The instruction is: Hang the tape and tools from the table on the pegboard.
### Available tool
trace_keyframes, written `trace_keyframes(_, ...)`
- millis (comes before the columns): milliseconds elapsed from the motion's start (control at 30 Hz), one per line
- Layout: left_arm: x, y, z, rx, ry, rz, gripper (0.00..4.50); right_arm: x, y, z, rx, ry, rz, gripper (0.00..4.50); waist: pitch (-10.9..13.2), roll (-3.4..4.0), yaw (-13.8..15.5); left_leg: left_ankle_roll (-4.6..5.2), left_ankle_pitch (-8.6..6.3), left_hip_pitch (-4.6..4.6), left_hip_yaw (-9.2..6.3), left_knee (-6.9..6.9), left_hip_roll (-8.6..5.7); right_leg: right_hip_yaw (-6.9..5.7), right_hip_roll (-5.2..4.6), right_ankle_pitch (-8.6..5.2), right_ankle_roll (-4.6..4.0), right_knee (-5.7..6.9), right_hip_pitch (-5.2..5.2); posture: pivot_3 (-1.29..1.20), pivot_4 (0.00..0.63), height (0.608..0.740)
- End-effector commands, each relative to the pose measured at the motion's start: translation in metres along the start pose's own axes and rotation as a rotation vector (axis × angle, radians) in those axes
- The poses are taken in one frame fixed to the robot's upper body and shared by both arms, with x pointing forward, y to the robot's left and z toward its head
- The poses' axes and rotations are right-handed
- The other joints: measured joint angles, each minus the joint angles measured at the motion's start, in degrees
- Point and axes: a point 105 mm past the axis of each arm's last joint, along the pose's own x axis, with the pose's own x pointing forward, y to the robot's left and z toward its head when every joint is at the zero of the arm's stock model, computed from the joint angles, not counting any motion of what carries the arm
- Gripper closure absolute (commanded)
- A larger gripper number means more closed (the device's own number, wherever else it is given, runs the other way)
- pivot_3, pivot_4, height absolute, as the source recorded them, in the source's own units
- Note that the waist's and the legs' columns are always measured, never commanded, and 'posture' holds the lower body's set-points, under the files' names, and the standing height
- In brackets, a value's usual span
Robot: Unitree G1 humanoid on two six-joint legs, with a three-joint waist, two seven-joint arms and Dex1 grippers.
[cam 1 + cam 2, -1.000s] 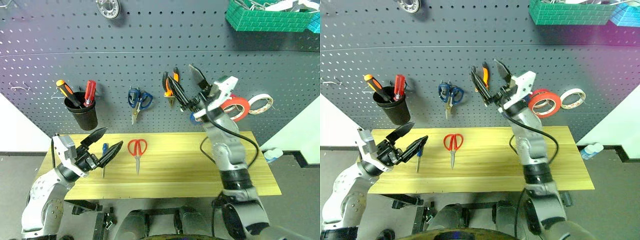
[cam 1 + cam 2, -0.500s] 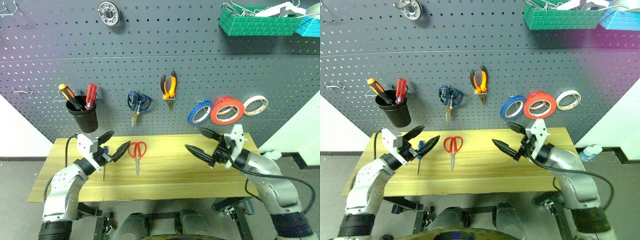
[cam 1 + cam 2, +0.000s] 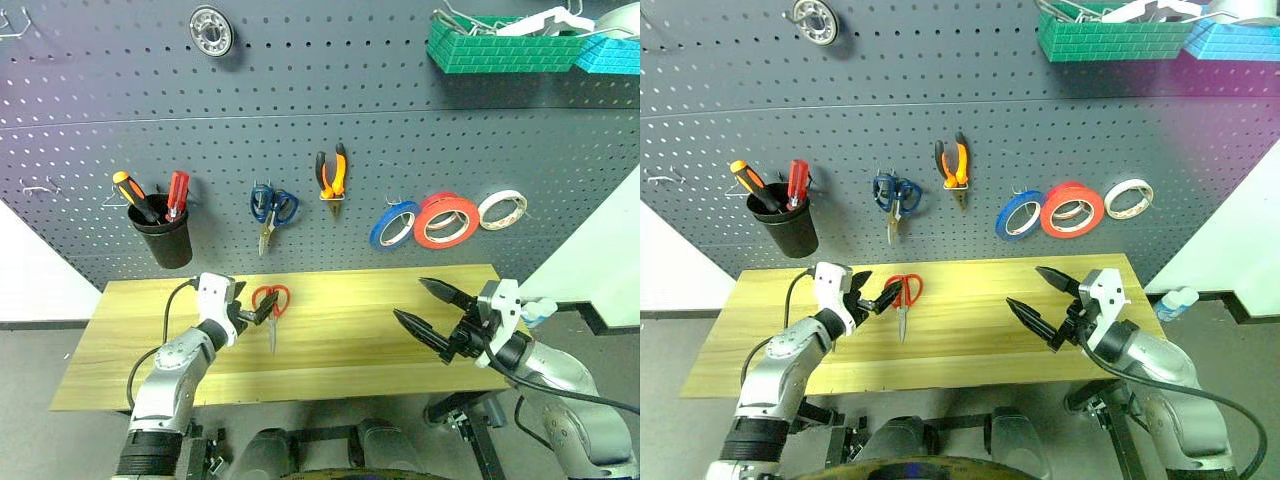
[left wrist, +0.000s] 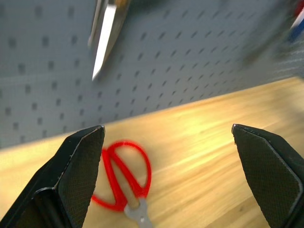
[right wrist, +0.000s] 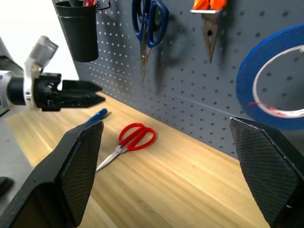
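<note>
Red-handled scissors lie on the table, tape and pliers hang on the pegboard

We see our left gripper spread open just beside the scissor handles; our right gripper, fingers wide, hovers over bare planks near the table's right edge, well apart from everything

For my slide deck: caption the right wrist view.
Open right gripper looks across the table at red-handled scissors, with the left gripper beside them.

head views overlook table; both wrists share red-handled scissors.
</note>
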Motion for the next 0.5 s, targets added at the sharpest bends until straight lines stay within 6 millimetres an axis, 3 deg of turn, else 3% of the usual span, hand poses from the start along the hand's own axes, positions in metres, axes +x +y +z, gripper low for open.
trace_keyframes(33,0.010,0.006,-0.007,-0.073,0.112,0.051,0.00,0.002,0.001,0.019,-0.062,-0.055,-0.005,0.05,0.0,-0.01,-0.2,0.00,0.00,0.01,0.00,0.00,0.00,0.00,0.01,0.00,0.01,0.01,0.00,-0.18,0.020,0.734)
trace_keyframes(200,0.020,0.010,0.002,0.002,0.152,0.143,0.00,-0.001,0.009,0.019,-0.066,-0.061,-0.003,0.05,0.1,-0.13,-0.8,0.00,0.00,-0.02,-0.03,0.00,0.00,-0.01,0.02,0.00,0.01,0.01,-0.02,-0.19,0.053,0.734)
trace_keyframes(500,0.028,0.002,-0.011,-0.041,0.335,0.296,0.00,-0.005,0.020,0.023,-0.047,-0.061,0.011,0.05,1.5,-0.48,-1.2,0.08,-0.05,-0.02,-0.04,-0.02,0.00,0.02,-0.03,-0.06,0.09,-0.03,-0.01,-0.18,0.108,0.734)
